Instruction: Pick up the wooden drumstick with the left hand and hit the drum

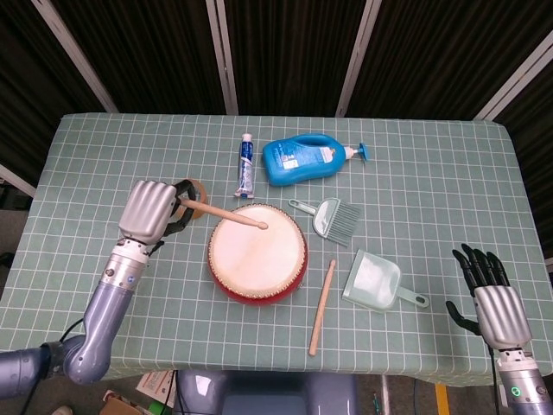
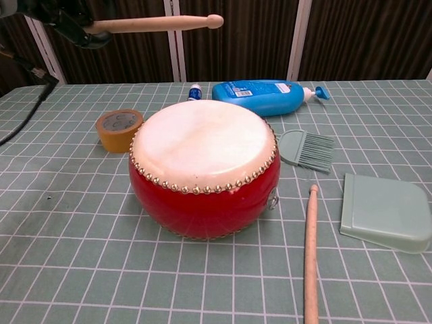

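The red drum [image 1: 257, 253] [image 2: 204, 169] with a pale skin stands mid-table. My left hand [image 1: 150, 210] [image 2: 64, 17] grips a wooden drumstick [image 1: 226, 214] [image 2: 155, 23] by its end, held high in the air. The stick's tip hangs over the drum's middle, well above the skin in the chest view. A second wooden drumstick [image 1: 322, 307] [image 2: 310, 253] lies on the cloth right of the drum. My right hand [image 1: 491, 296] hovers near the table's front right corner, fingers spread, holding nothing.
A tape roll [image 2: 119, 129] sits left of the drum, partly behind my left hand in the head view. A toothpaste tube [image 1: 245, 165], blue bottle [image 1: 302, 158], small brush [image 1: 331, 215] and dustpan [image 1: 377, 282] lie behind and right of the drum.
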